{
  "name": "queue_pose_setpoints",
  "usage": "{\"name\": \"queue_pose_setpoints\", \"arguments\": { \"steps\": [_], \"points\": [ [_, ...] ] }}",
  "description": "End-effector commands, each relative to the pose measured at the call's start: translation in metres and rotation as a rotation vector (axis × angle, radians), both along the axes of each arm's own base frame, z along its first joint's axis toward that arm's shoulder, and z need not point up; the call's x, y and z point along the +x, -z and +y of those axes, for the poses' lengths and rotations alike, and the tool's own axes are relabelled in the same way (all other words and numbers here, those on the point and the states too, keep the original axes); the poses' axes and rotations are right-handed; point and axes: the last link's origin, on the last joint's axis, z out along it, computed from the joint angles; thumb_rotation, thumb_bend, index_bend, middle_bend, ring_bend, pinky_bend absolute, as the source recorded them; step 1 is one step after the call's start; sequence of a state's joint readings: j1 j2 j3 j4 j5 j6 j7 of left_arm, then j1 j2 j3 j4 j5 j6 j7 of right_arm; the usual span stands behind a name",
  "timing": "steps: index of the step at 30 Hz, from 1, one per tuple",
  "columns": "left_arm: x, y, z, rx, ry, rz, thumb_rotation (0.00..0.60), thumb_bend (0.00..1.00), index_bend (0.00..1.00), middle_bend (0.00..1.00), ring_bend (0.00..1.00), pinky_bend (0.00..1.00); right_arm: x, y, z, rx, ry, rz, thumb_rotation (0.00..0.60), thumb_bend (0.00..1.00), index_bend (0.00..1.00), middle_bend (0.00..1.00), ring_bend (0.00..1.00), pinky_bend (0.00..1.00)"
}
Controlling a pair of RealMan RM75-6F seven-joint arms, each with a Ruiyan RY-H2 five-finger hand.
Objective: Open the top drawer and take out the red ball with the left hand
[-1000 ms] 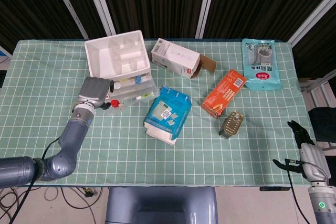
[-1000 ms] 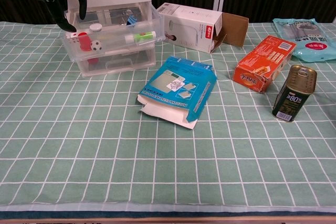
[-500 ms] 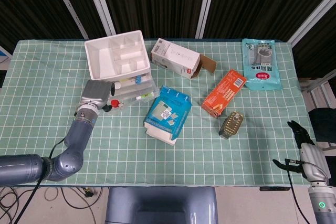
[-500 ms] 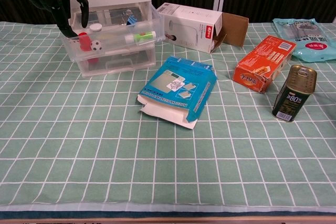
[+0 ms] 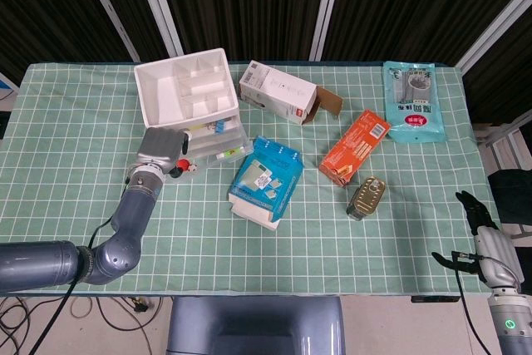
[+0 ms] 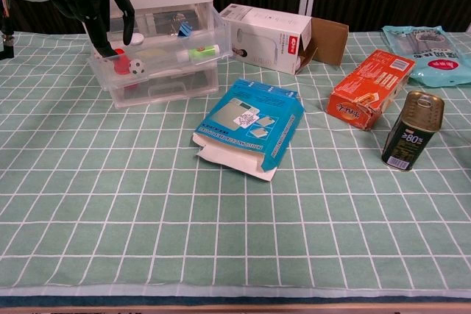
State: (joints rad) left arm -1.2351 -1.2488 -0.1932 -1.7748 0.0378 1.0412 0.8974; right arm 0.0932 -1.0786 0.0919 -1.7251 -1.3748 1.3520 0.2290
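Red ball (image 6: pixel 121 65) sits at the left end of the top drawer (image 6: pixel 158 60), which is already pulled out of the clear drawer unit (image 6: pixel 165 82). Opening step: done. My left hand (image 6: pixel 99 6) hangs over that end, fingers (image 6: pixel 126 23) curled downward around the ball, tips at or near it; contact cannot be confirmed. Remaining: close on ball, lift out. My right hand (image 5: pixel 480 243) idles over the table's (image 5: pixel 83 106) right edge, fingers apart, empty.
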Motion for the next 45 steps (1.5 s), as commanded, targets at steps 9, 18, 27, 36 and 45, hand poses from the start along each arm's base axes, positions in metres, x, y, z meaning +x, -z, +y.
{"name": "queue_pose_setpoints", "arguments": {
  "steps": [9, 18, 27, 36, 45],
  "points": [
    [0.0013, -0.0024, 0.0019, 0.002, 0.002, 0.021, 0.6, 0.25, 0.47, 1.0, 1.0, 1.0, 0.0003, -0.0001, -0.0002, -0.001, 0.003, -0.01, 0.6, 0.09, 0.0, 0.0, 0.0, 0.22],
    [0.001, -0.0043, 0.0061, 0.002, -0.065, 0.032, 0.6, 0.25, 0.48, 1.0, 1.0, 1.0, 0.0004, -0.0004, -0.0003, -0.005, 0.002, -0.015, 0.6, 0.09, 0.0, 0.0, 0.0, 0.22],
    [0.0029, -0.0028, 0.009, -0.015, -0.102, 0.037, 0.6, 0.25, 0.48, 1.0, 1.0, 1.0, 0.0003, -0.0001, -0.0006, -0.005, 0.003, -0.018, 0.6, 0.09, 0.0, 0.0, 0.0, 0.22],
    [0.0065, 0.0017, 0.0096, -0.026, -0.1, 0.04, 0.6, 0.25, 0.49, 1.0, 1.0, 1.0, 0.0005, -0.0002, -0.0003, -0.004, 0.002, -0.019, 0.6, 0.09, 0.0, 0.0, 0.0, 0.22],
    [0.008, 0.0021, 0.0097, -0.025, -0.095, 0.037, 0.6, 0.29, 0.52, 1.0, 1.0, 1.0, 0.0009, -0.0003, -0.0003, -0.005, 0.0, -0.022, 0.6, 0.09, 0.0, 0.0, 0.0, 0.22]
  ]
}}
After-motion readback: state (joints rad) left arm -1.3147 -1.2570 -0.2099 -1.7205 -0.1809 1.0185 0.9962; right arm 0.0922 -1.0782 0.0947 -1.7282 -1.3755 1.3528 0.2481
